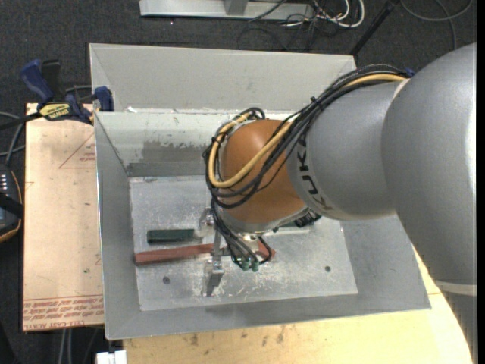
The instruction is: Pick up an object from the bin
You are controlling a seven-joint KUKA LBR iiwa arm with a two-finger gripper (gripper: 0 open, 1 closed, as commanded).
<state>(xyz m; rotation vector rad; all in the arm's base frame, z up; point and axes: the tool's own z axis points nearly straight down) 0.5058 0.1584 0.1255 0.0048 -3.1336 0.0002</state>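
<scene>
Edges: bin walls slope up on every side; stick and bar lie near the left wall, clear of it.
Open room: bare floor to the right of the tool and along the front wall.
Surface: scuffed grey metal, speckled white.
Stick: long, red-brown, lying flat left of centre; its right end shows just right of the tool.
Bar: short, dark green, just behind the stick, apart from it.
Arm: enters from the right; orange cover and cables above mid-bin.
Tool: low over the floor at the stick's middle; cannot tell whether clenched or released.
</scene>
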